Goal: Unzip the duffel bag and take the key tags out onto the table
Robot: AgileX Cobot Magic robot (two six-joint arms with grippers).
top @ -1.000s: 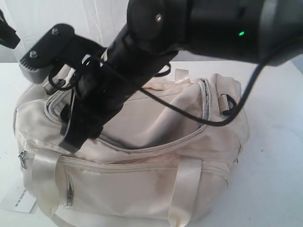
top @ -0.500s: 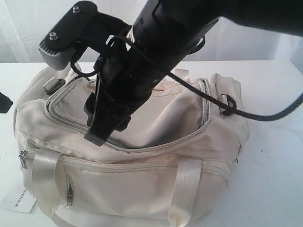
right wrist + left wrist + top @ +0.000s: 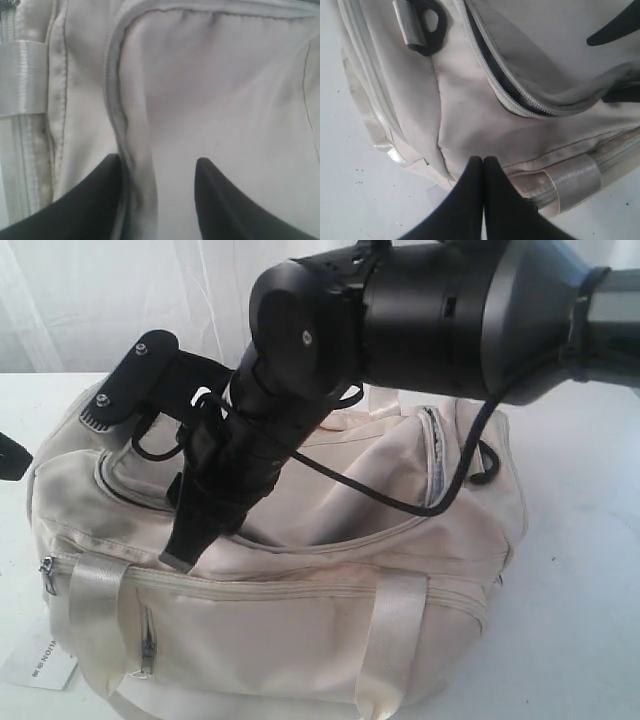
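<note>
The cream duffel bag lies on the white table, its top zip partly undone along the flap. My right gripper reaches down across the bag to the flap's front left edge. In the right wrist view it is open, with the flap's seamed edge running between the fingers. My left gripper is shut on nothing, just above the bag's left end, and shows at the exterior view's left edge. The key tags are hidden.
A white paper label lies on the table by the bag's front left corner. A black D-ring with a metal clasp sits on the bag's end. The right arm's black cable loops over the bag top.
The right arm has swung and lowered, bringing its gripper down onto the flap's front edge, jaws narrowing somewhat. The left gripper dropped from the upper left to beside the bag's end.
</note>
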